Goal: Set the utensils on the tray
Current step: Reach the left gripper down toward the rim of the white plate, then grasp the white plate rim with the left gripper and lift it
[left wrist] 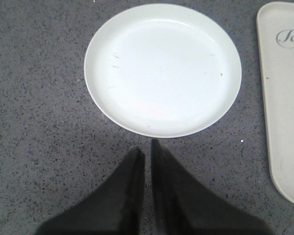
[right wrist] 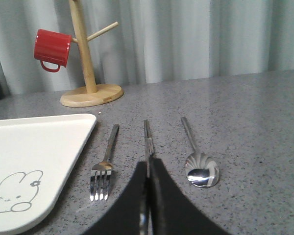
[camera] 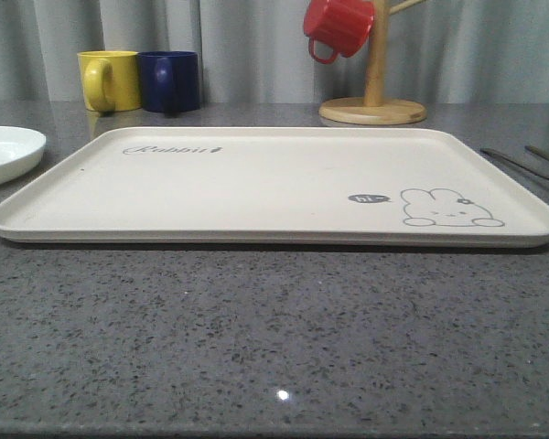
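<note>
The cream tray (camera: 256,183) with its rabbit drawing lies bare across the middle of the table. To its right on the grey counter lie the utensils, side by side: a fork (right wrist: 107,156) nearest the tray's edge (right wrist: 34,147), a knife, then a spoon (right wrist: 198,164). Thin handles (camera: 522,165) show at the far right of the front view. My right gripper (right wrist: 148,162) is shut, its dark fingers in line over the near end of the knife, which shows through the slit. My left gripper (left wrist: 146,147) is shut and holds nothing, just short of the white plate.
A round white plate (left wrist: 162,68) sits left of the tray's corner (left wrist: 284,98). At the back stand a yellow mug (camera: 110,80) and a blue mug (camera: 169,80). A wooden mug tree (camera: 375,91) at the back right carries a red mug (camera: 339,26).
</note>
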Available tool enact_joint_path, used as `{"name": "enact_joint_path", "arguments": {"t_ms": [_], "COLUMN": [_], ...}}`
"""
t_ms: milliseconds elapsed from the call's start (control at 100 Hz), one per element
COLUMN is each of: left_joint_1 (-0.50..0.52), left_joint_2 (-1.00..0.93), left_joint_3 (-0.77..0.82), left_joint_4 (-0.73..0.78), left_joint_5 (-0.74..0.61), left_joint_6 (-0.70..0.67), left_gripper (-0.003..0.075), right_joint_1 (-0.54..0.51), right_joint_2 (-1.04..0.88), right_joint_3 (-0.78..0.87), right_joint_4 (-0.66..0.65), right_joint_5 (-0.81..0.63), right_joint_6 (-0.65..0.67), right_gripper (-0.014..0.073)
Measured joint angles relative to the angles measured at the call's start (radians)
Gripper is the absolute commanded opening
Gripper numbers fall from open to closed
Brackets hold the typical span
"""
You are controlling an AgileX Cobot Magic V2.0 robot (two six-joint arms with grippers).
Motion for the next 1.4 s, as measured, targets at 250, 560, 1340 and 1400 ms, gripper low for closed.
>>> {"name": "enact_joint_path", "arguments": {"t_ms": [250,560,1340,1400], "left_joint_1": [0.0,0.027,0.291,0.291], "left_joint_2": [0.035,0.219,0.85,0.869], "left_joint_3": [0.0,-0.124,-0.63,-0.63], "left_joint_4": [0.011,0.046,-0.193,-0.197], "left_joint_5": [0.023,0.051,0.27,0.27], "left_joint_6": [0.0,0.0,0.332,0.332], "left_gripper": [0.0477,0.0477,0.0476,0.0476], "right_joint_1": [0.0,0.0,0.0,0.0], "right_joint_2": [0.0,0.0,0.0,0.0], "right_joint_3": [0.0,0.0,0.0,0.0], "right_joint_4": [0.0,0.0,0.0,0.0], "right_joint_5": [0.0,0.0,0.0,0.0], "right_joint_6": [0.0,0.0,0.0,0.0], "right_gripper": [-0.0069,-0.0069,-0.0069,-0.0069]}}
